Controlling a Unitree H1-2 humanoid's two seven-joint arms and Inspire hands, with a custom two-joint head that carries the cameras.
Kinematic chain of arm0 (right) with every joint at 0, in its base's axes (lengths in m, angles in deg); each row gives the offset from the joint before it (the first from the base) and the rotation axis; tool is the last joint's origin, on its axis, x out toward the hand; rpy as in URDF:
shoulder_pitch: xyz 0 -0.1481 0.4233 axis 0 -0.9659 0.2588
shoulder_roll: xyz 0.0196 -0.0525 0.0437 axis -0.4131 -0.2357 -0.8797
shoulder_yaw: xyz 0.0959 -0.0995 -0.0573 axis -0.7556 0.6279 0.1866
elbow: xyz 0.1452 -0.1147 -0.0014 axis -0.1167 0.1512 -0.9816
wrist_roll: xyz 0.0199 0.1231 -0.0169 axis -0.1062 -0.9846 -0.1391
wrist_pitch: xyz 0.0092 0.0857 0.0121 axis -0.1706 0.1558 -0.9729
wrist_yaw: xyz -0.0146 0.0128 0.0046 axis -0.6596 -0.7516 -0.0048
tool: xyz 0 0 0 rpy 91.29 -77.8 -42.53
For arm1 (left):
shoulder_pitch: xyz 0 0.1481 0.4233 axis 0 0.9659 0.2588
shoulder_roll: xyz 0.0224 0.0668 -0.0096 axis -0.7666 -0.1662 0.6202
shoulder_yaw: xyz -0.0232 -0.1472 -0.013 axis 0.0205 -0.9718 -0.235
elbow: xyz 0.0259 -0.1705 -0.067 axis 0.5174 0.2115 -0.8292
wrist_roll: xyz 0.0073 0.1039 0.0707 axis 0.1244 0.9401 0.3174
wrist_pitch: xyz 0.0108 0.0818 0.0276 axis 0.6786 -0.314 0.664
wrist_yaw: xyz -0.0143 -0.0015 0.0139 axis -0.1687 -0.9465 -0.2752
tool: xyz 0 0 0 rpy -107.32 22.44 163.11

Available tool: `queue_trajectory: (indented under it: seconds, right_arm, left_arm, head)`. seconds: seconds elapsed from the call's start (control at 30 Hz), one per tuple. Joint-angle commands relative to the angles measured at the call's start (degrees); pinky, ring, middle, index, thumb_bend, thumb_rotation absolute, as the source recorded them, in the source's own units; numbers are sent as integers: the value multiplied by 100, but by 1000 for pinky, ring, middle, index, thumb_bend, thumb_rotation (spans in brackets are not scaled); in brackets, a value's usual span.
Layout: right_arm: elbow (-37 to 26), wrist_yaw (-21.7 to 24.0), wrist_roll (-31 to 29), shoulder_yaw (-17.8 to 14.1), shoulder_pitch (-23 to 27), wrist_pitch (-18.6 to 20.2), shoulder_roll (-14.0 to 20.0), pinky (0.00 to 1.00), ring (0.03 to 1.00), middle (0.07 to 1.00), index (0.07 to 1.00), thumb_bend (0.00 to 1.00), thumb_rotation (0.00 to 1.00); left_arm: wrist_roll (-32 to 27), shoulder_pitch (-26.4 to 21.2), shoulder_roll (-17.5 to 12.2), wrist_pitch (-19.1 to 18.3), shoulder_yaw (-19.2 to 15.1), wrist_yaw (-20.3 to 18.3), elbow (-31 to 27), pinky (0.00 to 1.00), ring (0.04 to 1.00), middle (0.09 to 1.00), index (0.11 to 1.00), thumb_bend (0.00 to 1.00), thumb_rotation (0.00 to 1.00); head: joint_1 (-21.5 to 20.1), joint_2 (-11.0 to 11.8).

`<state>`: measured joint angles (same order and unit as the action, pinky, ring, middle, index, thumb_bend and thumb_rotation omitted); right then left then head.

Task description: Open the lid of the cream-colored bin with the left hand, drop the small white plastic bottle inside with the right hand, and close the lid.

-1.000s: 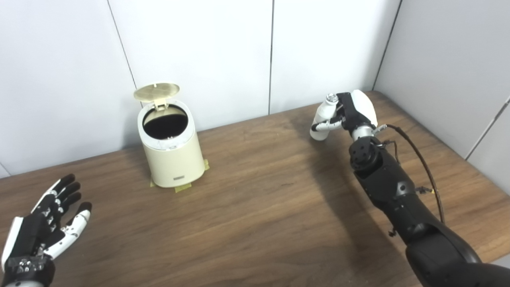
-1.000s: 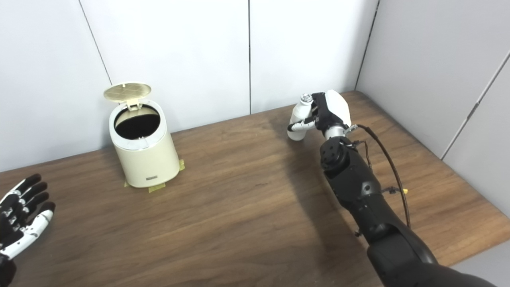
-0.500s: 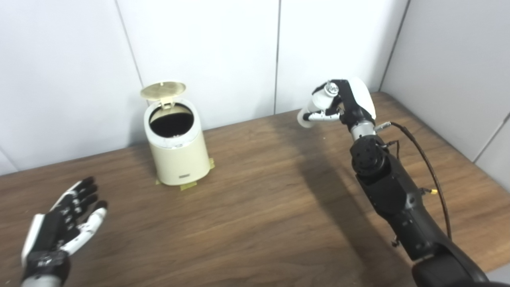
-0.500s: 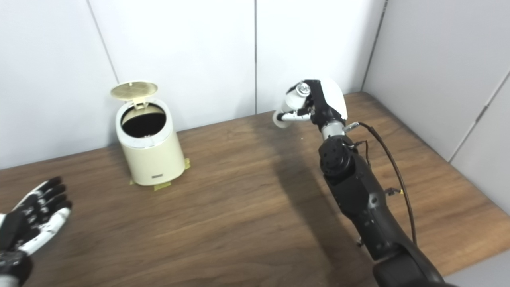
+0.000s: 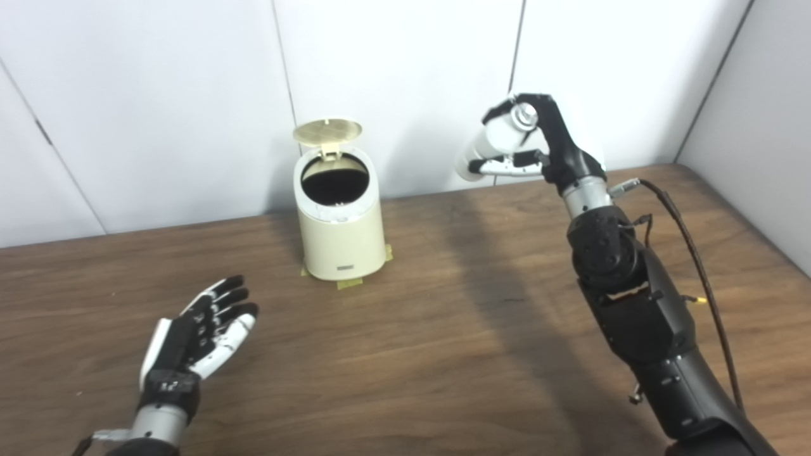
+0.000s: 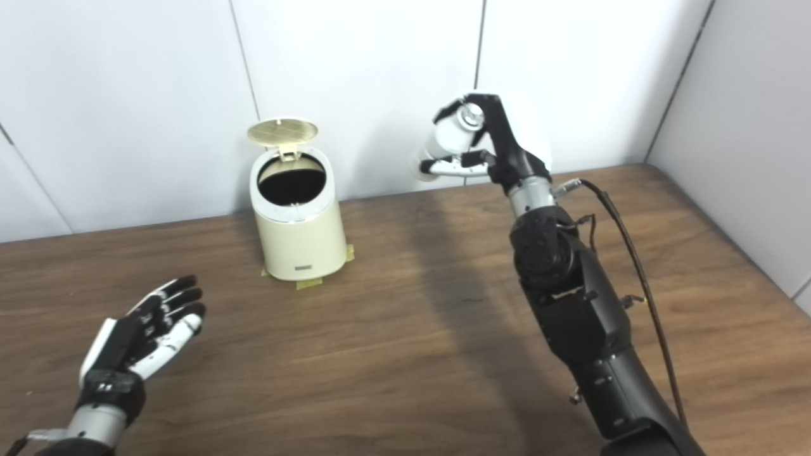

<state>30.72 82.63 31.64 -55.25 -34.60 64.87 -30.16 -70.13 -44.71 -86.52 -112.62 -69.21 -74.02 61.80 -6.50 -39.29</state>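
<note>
In the left eye view, the right hand (image 5: 538,149) is raised well above the table (image 5: 443,329), its fingers (image 5: 507,166) curled around the small white bottle (image 5: 497,142), which lies tilted in the grasp with its capped end toward the camera. The bottle hangs in the air to the right of the cream bin (image 5: 341,218) and well apart from it. The bin stands near the back wall on strips of tape, its lid (image 5: 327,132) swung up on the rear hinge and its dark inside showing. The left hand (image 5: 199,332) hovers low over the table in front of the bin, palm up, fingers spread, holding nothing. In the right eye view, the right hand (image 6: 491,145) again wraps the bottle (image 6: 447,139), and the left hand (image 6: 142,335) lies spread and empty, clear of the bin (image 6: 299,228) and its raised lid (image 6: 282,132).
</note>
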Motion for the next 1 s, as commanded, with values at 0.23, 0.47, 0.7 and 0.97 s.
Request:
queue_trajectory:
  seconds: [0.23,0.47,0.7,0.97]
  right_arm:
    - [-140,118,94,208,711,-404,-381,357,410,490,499,521,0]
    - [95,238,108,413,1029,-554,-726,386,427,499,485,521,0]
    - [425,135,374,629,1187,-766,-982,380,423,496,496,521,0]
    - [1052,40,299,656,1249,-1111,-1259,380,417,497,501,520,0]
  left_arm:
    - [369,-134,165,196,111,139,-23,769,830,831,846,492,371]
    - [473,-82,279,120,207,164,-60,778,839,849,851,490,377]
    - [572,-61,398,104,276,182,-88,813,858,863,856,509,408]
    - [603,17,455,80,296,173,-178,818,854,857,858,513,422]
  head:
    - [334,19]
    - [447,28]
    - [537,5]
    - [606,-16]
